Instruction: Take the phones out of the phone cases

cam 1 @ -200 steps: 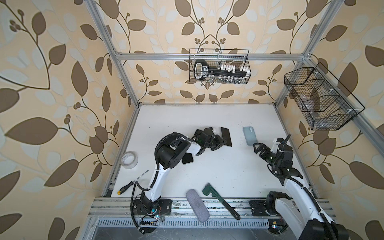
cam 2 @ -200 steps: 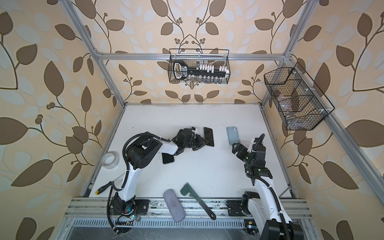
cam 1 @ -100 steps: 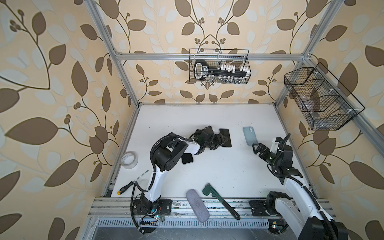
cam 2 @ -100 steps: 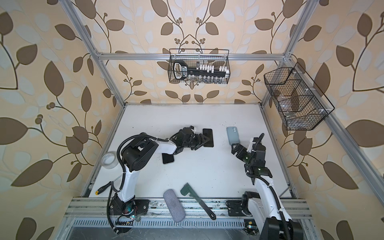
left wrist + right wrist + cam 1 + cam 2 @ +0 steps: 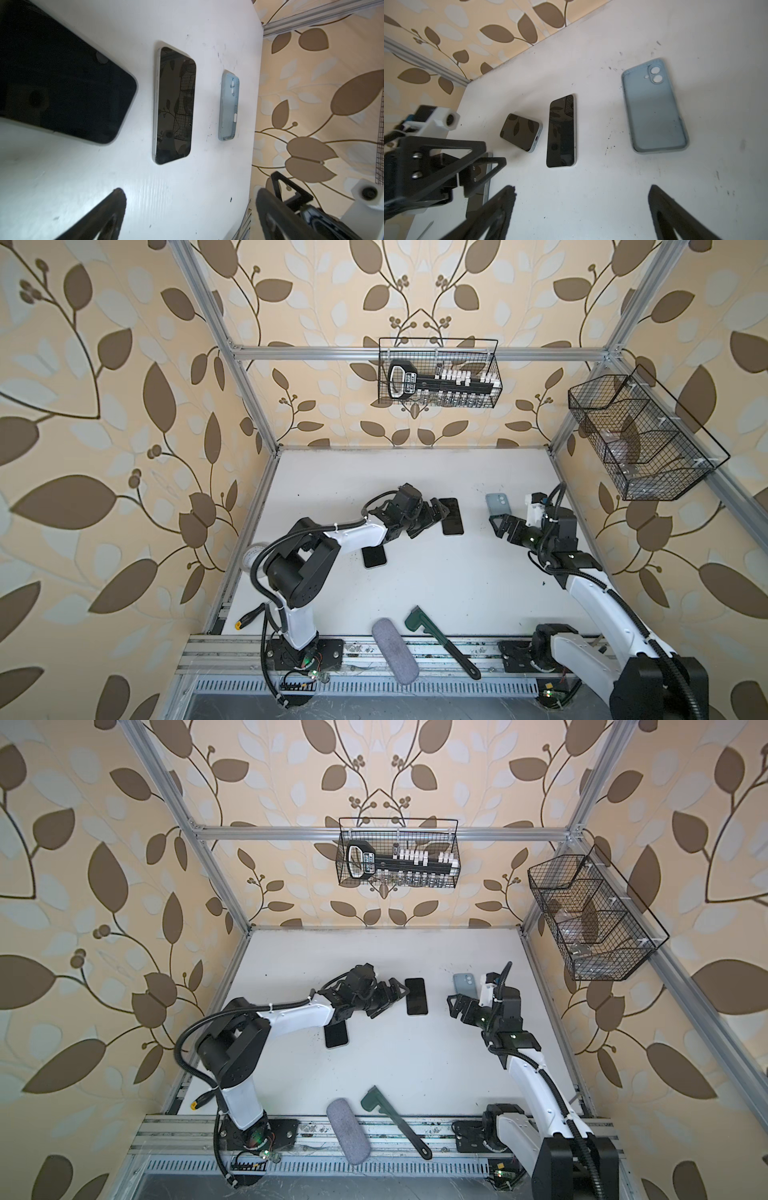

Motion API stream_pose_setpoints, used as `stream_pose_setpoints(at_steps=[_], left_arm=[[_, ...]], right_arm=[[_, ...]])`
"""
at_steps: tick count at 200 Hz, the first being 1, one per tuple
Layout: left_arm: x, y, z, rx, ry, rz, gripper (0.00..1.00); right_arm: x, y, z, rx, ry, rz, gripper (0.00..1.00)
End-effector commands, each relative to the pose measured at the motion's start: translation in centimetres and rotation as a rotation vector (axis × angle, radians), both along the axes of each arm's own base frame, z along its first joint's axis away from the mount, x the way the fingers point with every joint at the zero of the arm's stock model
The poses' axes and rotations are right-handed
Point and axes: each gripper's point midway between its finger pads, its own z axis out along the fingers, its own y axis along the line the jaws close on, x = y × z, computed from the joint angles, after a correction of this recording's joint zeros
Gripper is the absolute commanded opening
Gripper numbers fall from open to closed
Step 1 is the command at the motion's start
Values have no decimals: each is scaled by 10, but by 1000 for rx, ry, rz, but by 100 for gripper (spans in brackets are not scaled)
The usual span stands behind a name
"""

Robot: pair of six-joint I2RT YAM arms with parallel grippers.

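Robot lab cell: aluminium frame [image 5: 316, 353], leaf-wallpaper panels [image 5: 104, 406], white tabletop [image 5: 415, 580], wire baskets [image 5: 648, 435].

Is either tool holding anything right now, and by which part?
Nothing is held. The left tool and right tool are both open and empty; the phones and case lie free on the table.

The left arm [image 5: 353, 537] stretched inward from a sharply folded elbow, and the left gripper [image 5: 438, 516] hung low, jaws spread wide with nothing between them. The right arm [image 5: 594, 597] rose from its base and bent inward. The right gripper [image 5: 496, 526] faced the left one, well apart from it, equally wide and empty.
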Motion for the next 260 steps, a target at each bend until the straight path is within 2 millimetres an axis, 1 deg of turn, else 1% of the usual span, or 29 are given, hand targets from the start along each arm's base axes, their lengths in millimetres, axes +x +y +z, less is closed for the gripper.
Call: stream_pose_setpoints(at_steps=[1, 23, 35, 40, 45, 47, 51, 71, 92, 109, 119, 124, 126, 128, 147, 170, 195, 218, 233, 260], left_arm=[[0, 31, 48, 32, -62, 25, 99], [4, 71, 65, 45, -54, 72, 99], [7, 98, 72, 60, -52, 115, 99], [8, 109, 74, 81, -66, 118, 99], [11, 119, 71, 103, -64, 131, 99], [9, 125, 80, 99, -82, 141, 99], [10, 135, 83, 118, -93, 160, 99], [15, 176, 82, 189, -109, 242, 99], [22, 204, 78, 201, -89, 279, 99], [20, 215, 71, 247, -40, 259, 99], [20, 209, 77, 202, -46, 227, 99], [21, 208, 80, 183, -56, 220, 99], [22, 208, 82, 181, -60, 221, 99], [23, 209, 82, 181, -60, 223, 99], [26, 228, 83, 195, -40, 266, 99], [31, 248, 84, 130, -22, 324, 99], [33, 265, 87, 128, -23, 365, 99], [33, 274, 90, 133, -29, 386, 99], [32, 278, 90, 134, -31, 396, 99], [31, 278, 88, 133, -25, 396, 99]], right_arm=[[16, 19, 12, -98, -44, 96, 100], [30, 47, 17, -170, -75, 188, 100], [37, 64, 19, -211, -83, 241, 100], [40, 72, 19, -227, -82, 264, 100], [43, 80, 19, -245, -84, 291, 100], [44, 84, 20, -251, -86, 301, 100], [46, 90, 19, -264, -86, 320, 100], [57, 120, 17, -329, -84, 401, 100], [71, 151, 11, -386, -94, 467, 100], [81, 175, -1, -441, -79, 540, 100], [87, 188, -9, -473, -66, 582, 100], [87, 193, -20, -488, -48, 610, 100], [90, 197, -16, -490, -61, 615, 100], [92, 200, -17, -495, -62, 623, 100], [103, 219, -36, -527, -49, 675, 100], [111, 233, -57, -550, -13, 735, 100], [115, 238, -72, -579, 13, 764, 100], [116, 234, -83, -610, 31, 768, 100], [115, 231, -92, -624, 58, 783, 100], [112, 228, -106, -653, 92, 794, 100]])
